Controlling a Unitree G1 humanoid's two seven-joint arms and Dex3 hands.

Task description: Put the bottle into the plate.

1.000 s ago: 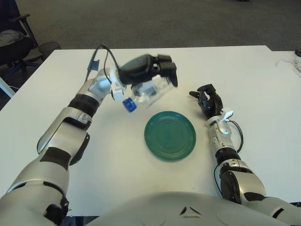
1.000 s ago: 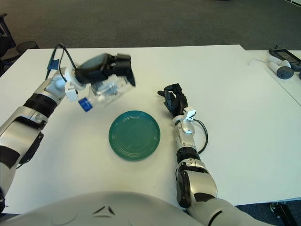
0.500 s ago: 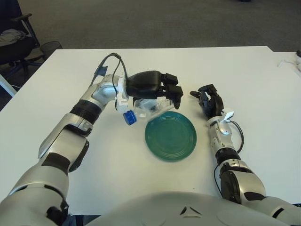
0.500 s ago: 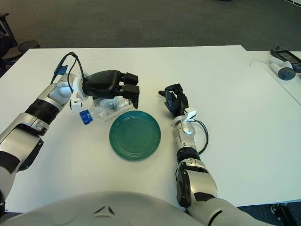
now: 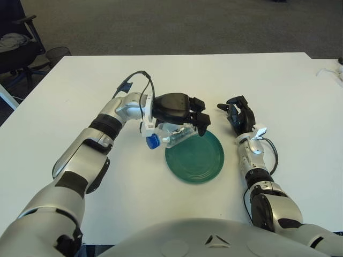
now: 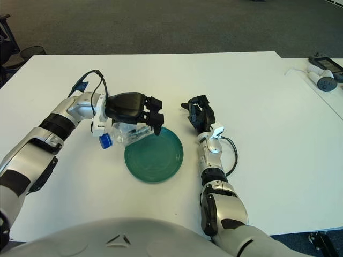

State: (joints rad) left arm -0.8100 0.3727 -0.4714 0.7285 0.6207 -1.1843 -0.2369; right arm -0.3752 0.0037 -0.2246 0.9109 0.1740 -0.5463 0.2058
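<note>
Left robot hand (image 5: pixel 179 110): black, fingers curled down over a clear plastic bottle (image 5: pixel 174 135), grasping it from above. The bottle lies on its side, its blue cap (image 5: pixel 153 141) pointing toward the robot's left and sitting outside the plate; the other end overlaps the upper-left rim of the green plate (image 5: pixel 194 156). Whether the bottle touches the plate cannot be told.

Right robot hand (image 5: pixel 237 114): shows just right of the plate, apart from it, fingers loosely curled, holding nothing.

Surface (image 5: pixel 278 80): white, wide, carrying the plate near the middle. A white and grey device (image 6: pixel 322 81) lies at the far right edge on an adjoining white surface.

Room: grey carpet floor (image 5: pixel 177 27) beyond the surface; a black office chair (image 5: pixel 16 48) stands at the far left.
</note>
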